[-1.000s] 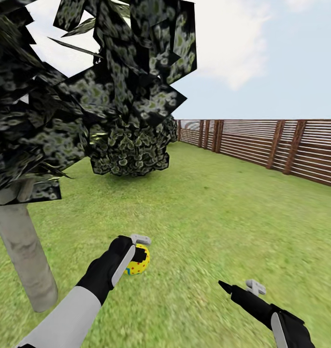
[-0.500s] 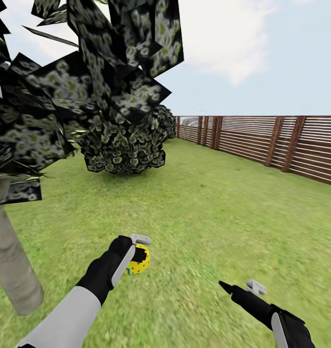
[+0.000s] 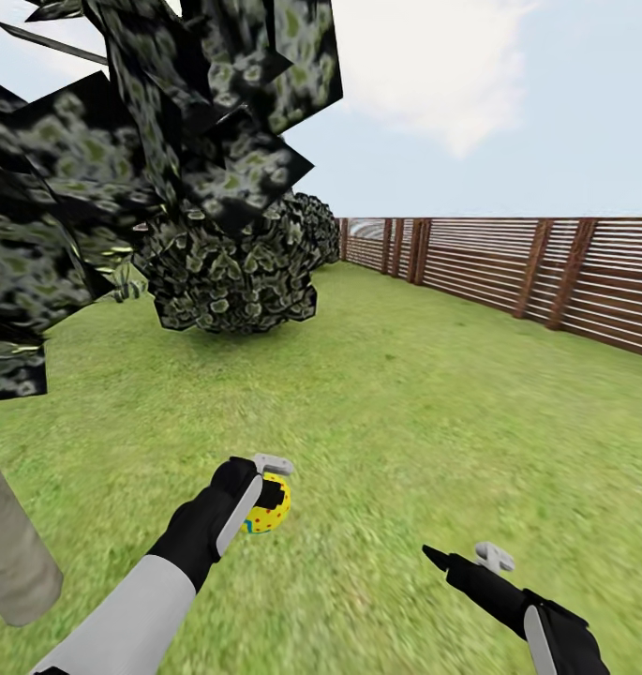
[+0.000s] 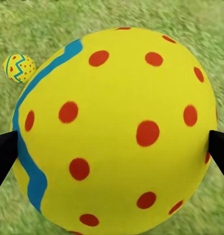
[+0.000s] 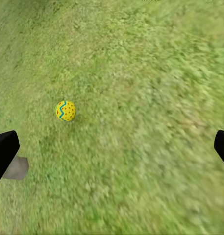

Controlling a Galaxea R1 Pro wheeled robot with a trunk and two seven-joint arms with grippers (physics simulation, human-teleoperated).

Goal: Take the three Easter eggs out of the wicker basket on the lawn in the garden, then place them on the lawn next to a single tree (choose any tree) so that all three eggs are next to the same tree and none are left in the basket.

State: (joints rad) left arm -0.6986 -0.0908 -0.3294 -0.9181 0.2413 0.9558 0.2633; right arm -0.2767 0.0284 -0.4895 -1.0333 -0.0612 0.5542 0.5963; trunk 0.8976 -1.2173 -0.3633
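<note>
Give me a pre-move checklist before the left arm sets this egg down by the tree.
1. Left gripper shut on the red-dotted egg, a fingertip at each side: ok.
2. Right gripper open with nothing between its fingers: ok.
3. Pale tree trunk within sight, at the robot's left: ok.
4. Zigzag egg already lying on the lawn: ok.
5. Zigzag egg close enough to that trunk: cannot tell.
6. Third egg and basket accounted for: cannot tell.
</note>
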